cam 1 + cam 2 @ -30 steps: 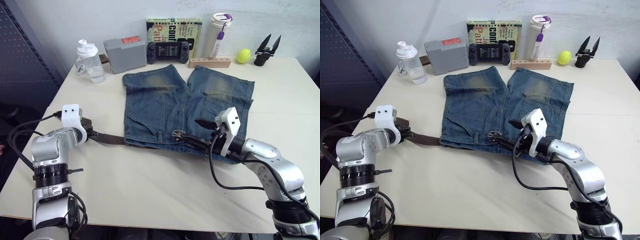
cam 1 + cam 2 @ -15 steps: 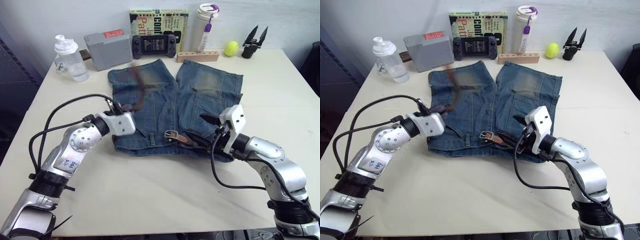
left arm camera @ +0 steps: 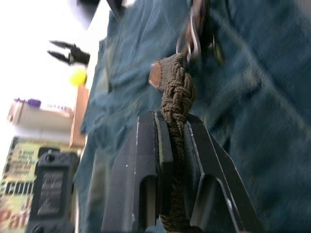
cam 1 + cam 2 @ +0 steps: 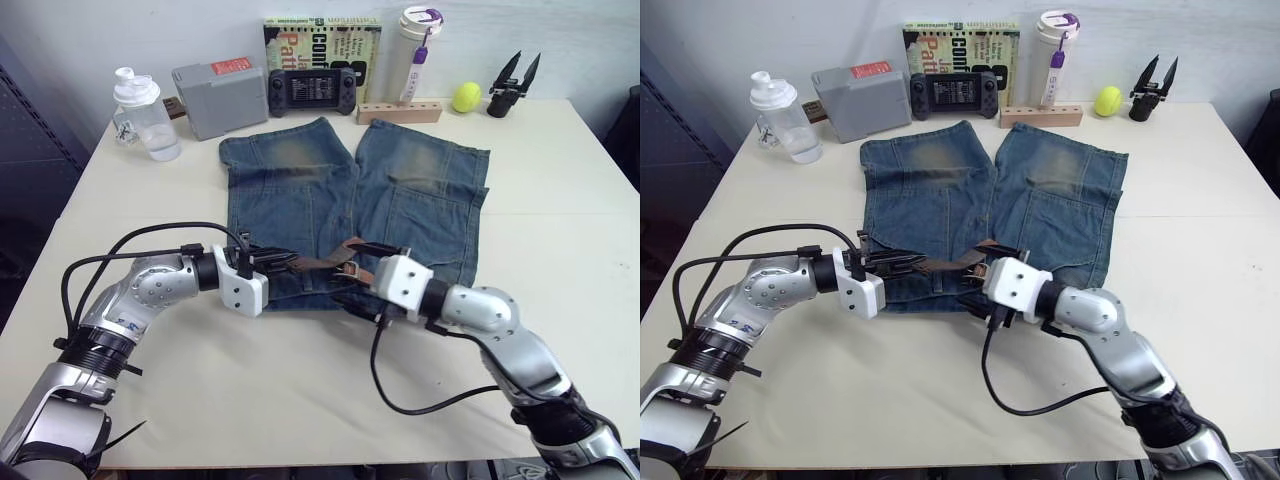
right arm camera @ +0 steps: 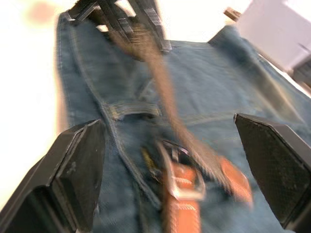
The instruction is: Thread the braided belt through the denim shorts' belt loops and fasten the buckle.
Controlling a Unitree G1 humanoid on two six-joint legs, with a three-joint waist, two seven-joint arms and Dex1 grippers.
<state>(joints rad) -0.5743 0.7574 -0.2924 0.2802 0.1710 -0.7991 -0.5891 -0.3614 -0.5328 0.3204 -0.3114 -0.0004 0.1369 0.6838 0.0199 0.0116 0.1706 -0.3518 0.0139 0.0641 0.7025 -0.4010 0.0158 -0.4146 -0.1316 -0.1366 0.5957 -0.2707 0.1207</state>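
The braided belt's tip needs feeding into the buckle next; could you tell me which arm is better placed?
Probably the left. Its end effector is shut on the braided belt just short of the buckle, while the right end effector hangs open over it.

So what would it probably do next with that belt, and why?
Probably guide the strap's tip through the buckle. The left gripper is shut on the braided belt with the tip beside the buckle, which lies on the denim shorts at the waistband. The right gripper is open around the buckle, placed to steady it.
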